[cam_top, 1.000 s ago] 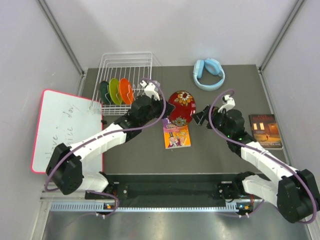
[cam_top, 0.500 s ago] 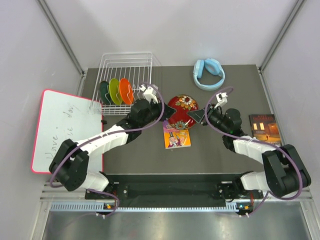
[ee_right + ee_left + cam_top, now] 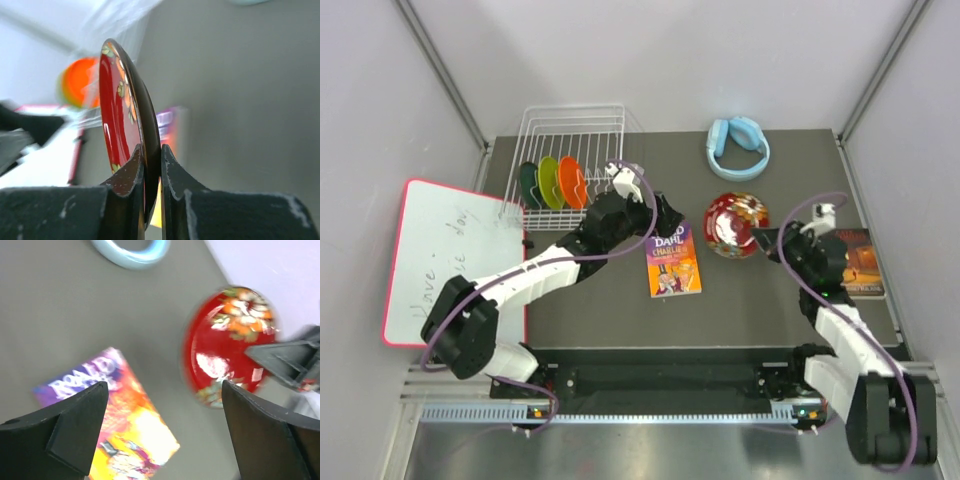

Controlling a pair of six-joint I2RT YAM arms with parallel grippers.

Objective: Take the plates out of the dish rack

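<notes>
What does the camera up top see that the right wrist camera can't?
Only the top view shows the dark green plate and lime green plate standing in the white dish rack, and the dark book by the right arm. Only the right wrist view shows, up close, the right pincer squeezing the rim of the red plate, seen edge-on. Both show the red plate, the orange plate (blurry at the wrist) and the colourful book.

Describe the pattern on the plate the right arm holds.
Plate: glossy red with orange-white flowers; best in left wrist view.
</notes>
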